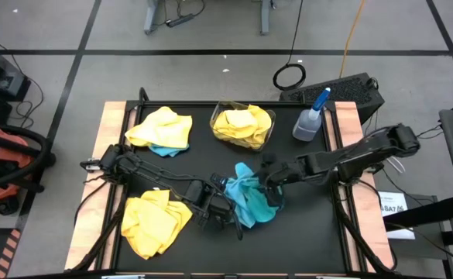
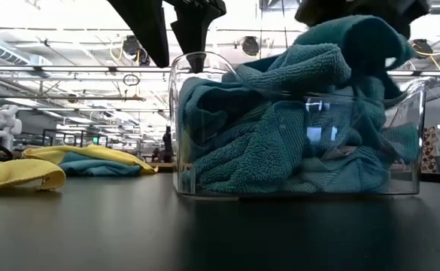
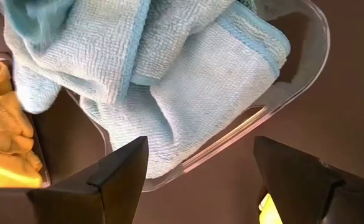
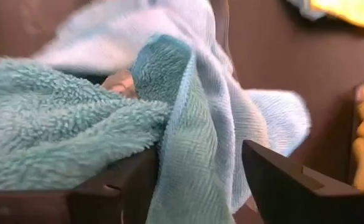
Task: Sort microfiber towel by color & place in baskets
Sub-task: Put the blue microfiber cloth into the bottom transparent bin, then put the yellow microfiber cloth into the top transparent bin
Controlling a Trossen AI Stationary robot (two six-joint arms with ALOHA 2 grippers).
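Observation:
A clear basket [image 2: 295,177] at the table's middle holds several turquoise towels [image 1: 249,200], heaped above its rim. My right gripper [image 4: 200,180] is open and reaches down into the heap from the right [image 1: 271,186]. My left gripper [image 3: 200,180] is open and hovers just left of this basket [image 1: 224,208], touching nothing. A second clear basket [image 1: 269,136] at the far middle holds yellow towels [image 1: 241,124]. Loose yellow towels lie at the far left [image 1: 160,126], over a turquoise one [image 1: 164,150]. More yellow ones lie at the near left [image 1: 155,221]. My right gripper's open fingers stand on either side of a raised fold of a turquoise towel [image 4: 188,124] on top of the heap. The fold lies against one finger [image 4: 129,180]. The towel rests on the others in the basket and is not lifted.
A clear spray bottle with a blue nozzle [image 1: 311,118] stands at the far right of the table. Wooden strips [image 1: 111,124] run along the left and right table edges. Bare dark tabletop [image 1: 303,225] lies near and right of the turquoise basket.

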